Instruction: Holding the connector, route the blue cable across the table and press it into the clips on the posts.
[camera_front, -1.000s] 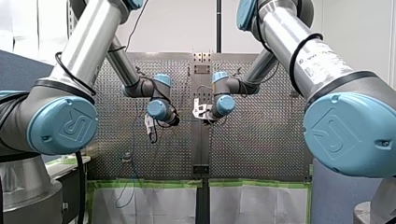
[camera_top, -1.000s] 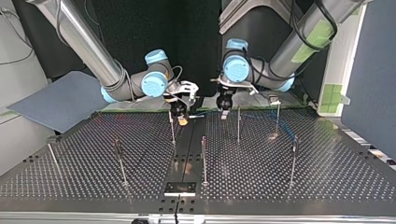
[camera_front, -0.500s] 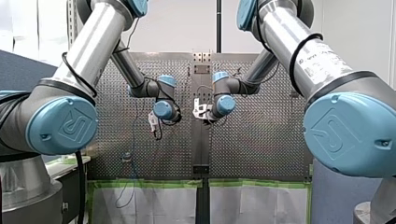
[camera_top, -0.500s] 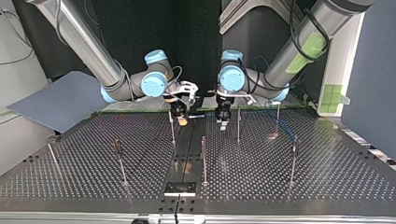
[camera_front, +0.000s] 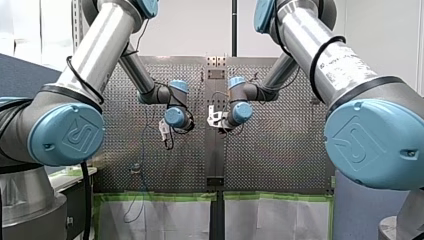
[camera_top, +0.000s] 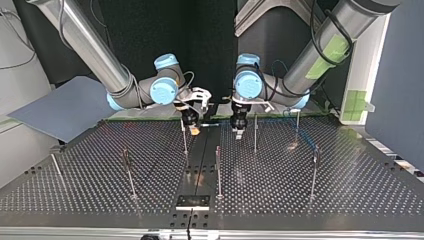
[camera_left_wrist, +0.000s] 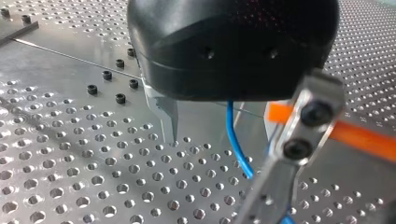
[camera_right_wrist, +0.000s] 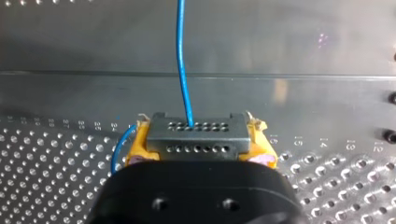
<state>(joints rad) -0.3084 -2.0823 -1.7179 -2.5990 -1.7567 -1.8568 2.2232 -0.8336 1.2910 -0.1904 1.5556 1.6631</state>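
Blue cable (camera_right_wrist: 182, 60), grey connector (camera_right_wrist: 196, 137) (dotted with two rows of holes), yellow pads (camera_right_wrist: 138, 144), silver perforated table (camera_top: 300, 185).

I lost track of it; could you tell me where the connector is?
The connector is clamped between my right gripper's yellow pads, slightly right of centre in the top view, with the blue cable leaving it.

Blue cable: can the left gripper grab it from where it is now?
Probably yes. In the left wrist view the blue cable runs between the open fingers of the left gripper, with nothing else in the gap. The right gripper holds the connector, clear of it.
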